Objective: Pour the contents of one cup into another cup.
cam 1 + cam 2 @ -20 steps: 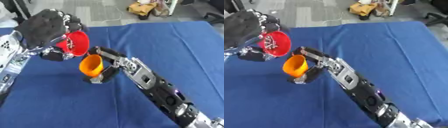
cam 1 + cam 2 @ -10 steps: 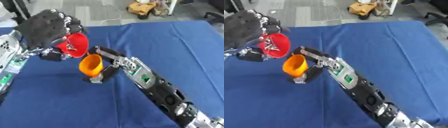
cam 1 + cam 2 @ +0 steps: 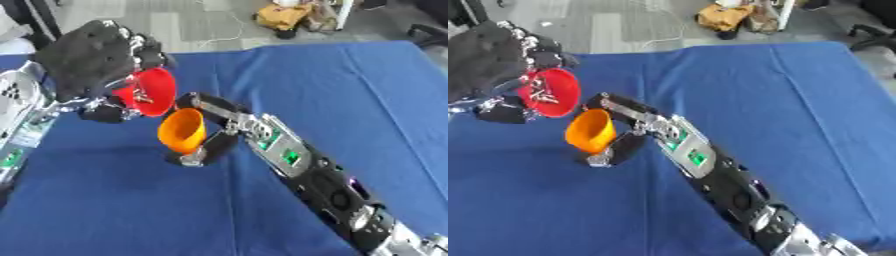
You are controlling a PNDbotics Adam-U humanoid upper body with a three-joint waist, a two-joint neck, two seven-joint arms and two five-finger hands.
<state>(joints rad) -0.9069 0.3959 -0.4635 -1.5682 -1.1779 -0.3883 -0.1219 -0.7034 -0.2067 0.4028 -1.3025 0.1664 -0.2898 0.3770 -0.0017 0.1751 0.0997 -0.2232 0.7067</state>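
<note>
A table covered in a deep blue cloth [image 3: 350,90] is seen filling most of the view. Beyond its far edge a grey floor [image 3: 175,25] is shown, across which a thin white cable [image 3: 229,31] is laid. A crumpled yellow-brown bag [image 3: 282,16] is set on that floor, near a white post [image 3: 785,15].

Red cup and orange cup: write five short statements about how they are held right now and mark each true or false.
1. The left hand holds the red cup. True.
2. The red cup stands upright on the blue table. False: it is tilted in the air, mouth toward the orange cup.
3. The right hand holds the orange cup. True.
4. The orange cup is higher than the red cup. False: it sits lower, beside the red cup's rim.
5. The red cup has small things inside. True, seen in the right eye view.
</note>
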